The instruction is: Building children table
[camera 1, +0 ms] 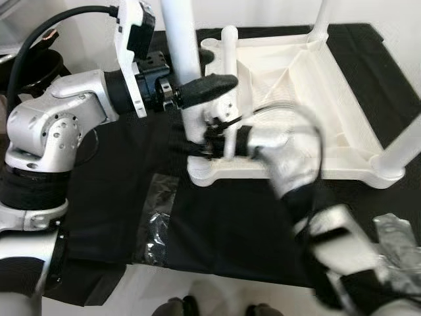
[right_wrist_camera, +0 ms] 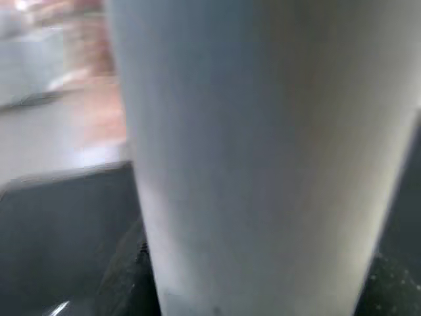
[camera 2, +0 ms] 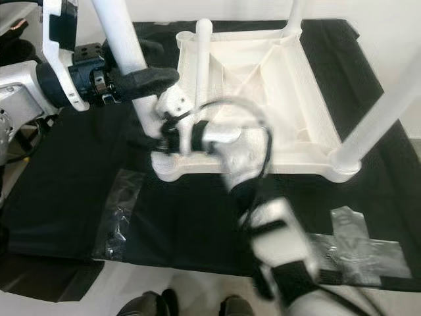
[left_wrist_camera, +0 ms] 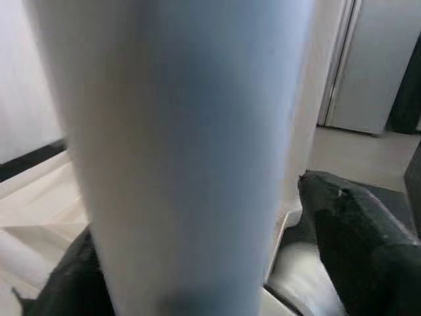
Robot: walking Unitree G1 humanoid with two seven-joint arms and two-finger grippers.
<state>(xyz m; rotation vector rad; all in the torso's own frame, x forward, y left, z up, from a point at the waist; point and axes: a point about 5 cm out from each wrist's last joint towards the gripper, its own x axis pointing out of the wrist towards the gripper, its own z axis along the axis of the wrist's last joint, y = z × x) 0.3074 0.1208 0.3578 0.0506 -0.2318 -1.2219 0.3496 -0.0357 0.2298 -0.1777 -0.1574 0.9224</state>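
Black cloth (camera 1: pixel 118 217) over table, taped at near edge. Left eye: upturned white top (camera 1: pixel 309 99) lying on cloth, ribbed underside facing up. Legs standing at far right corner (camera 1: pixel 322 16) and near right corner (camera 1: pixel 411 141); another leg lying along left side of top. Fourth leg (camera 1: pixel 184 59) upright at near left corner, base at its socket (camera 1: pixel 204 168). Left gripper (camera 1: pixel 197 89) reaching in from left, black fingers (camera 1: pixel 207 87) open around leg partway up. Right gripper (camera 1: pixel 210 141) lower down, wrapped round leg just above socket; arm blurred, so probably mid-motion.

Right eye: same layout. Left finger (camera 2: pixel 148 79) lying across leg; right gripper clamped at base, touching corner of top. Can't tell whether leg is fully seated in socket.

Left wrist: leg (left_wrist_camera: pixel 177 158) close up between two black fingers (left_wrist_camera: pixel 362 243), one each side, not closed on it.

Right wrist: leg (right_wrist_camera: pixel 263 158) again, very close; dark finger (right_wrist_camera: pixel 128 276) at one side, other side unclear. Looks gripped, going by eye views.

Step in hand, as judged: fitting fourth leg into near left socket. Next move likely needs leg kept plumb with upper grip, pushed or twisted home with lower grip, top held from sliding on cloth. After that, release and check for wobble.
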